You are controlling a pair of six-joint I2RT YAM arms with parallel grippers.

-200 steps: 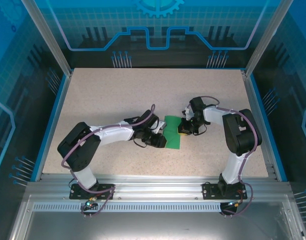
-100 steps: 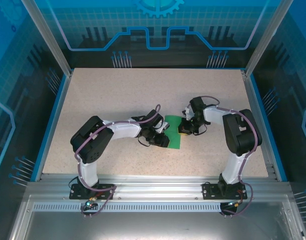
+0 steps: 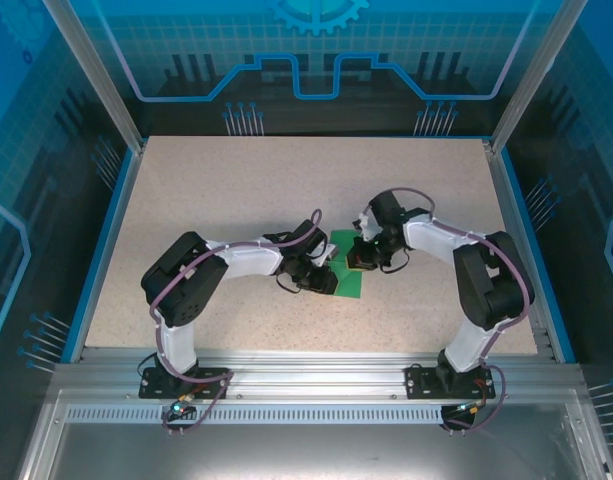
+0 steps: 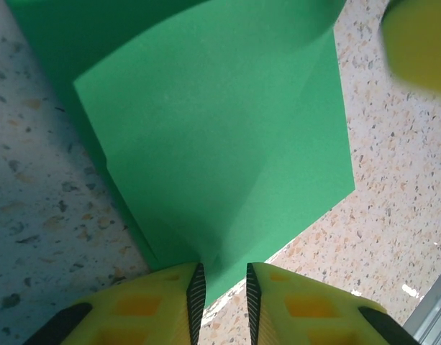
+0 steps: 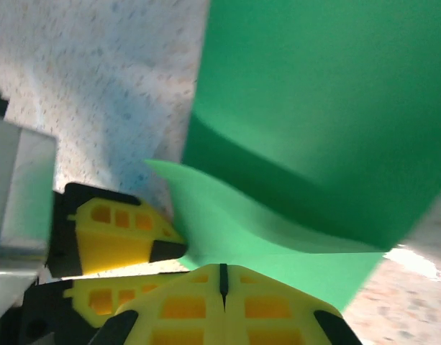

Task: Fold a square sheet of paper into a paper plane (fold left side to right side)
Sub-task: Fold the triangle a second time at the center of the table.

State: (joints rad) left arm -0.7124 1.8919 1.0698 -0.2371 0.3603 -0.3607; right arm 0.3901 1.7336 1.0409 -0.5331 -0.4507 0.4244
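Between left tool (image 4: 221,295) pads, green paper (image 4: 220,136), lifted flap

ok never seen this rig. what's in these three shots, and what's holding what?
Two small robot arms are bolted at the near edge of a speckled table. The overhead picture comes from a fixed camera above and behind them; the other two come from cameras on each wrist. Between the arms lies a green sheet of paper, partly folded over itself. The left end effector is still open, with one edge of it between yellow fingers. The right end effector is shut, its fingers against the paper; whether it grips paper is unclear.
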